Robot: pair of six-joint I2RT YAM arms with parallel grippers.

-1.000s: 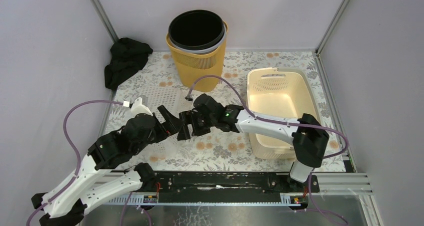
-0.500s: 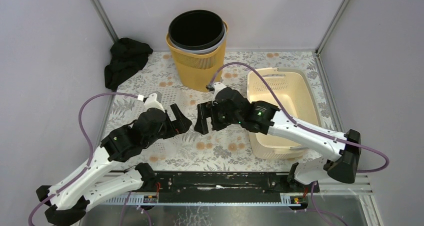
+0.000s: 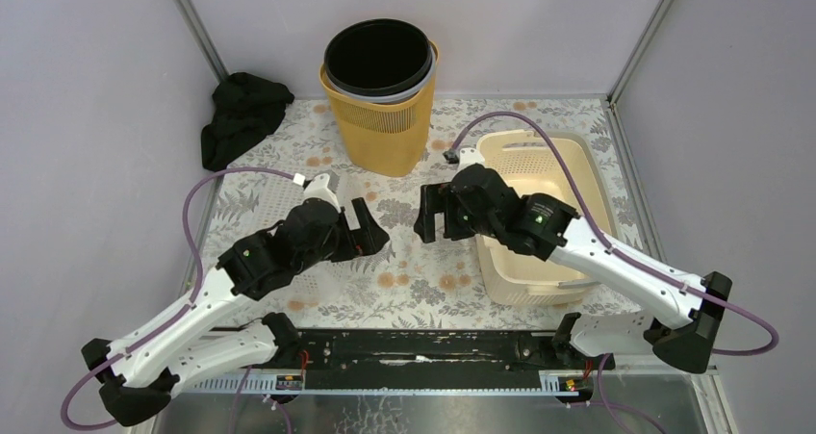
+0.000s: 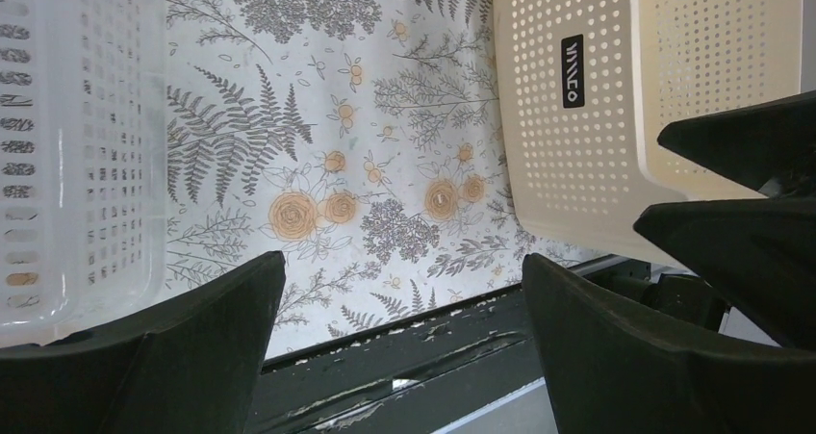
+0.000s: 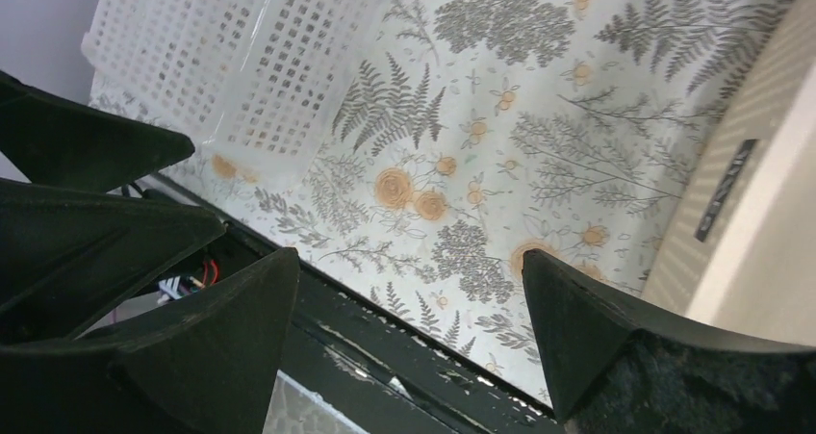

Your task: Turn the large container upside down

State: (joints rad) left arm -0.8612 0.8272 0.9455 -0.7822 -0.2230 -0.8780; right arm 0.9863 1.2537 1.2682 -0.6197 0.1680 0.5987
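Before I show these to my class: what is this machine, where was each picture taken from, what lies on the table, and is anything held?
It is a robot: two arms bolted at the table's near edge, each ending in a two-fingered hand. The wide picture looks down from above and behind. The other two come from cameras on the wrists, so the two lower black wedges there are each hand's own fingers, and the two at the side are the other hand's. On the flowered table stand a cream basket and a yellow bin with a black bucket nested inside, plus a clear perforated tray and a black cloth. The left hand and the right hand are both open and hold nothing.
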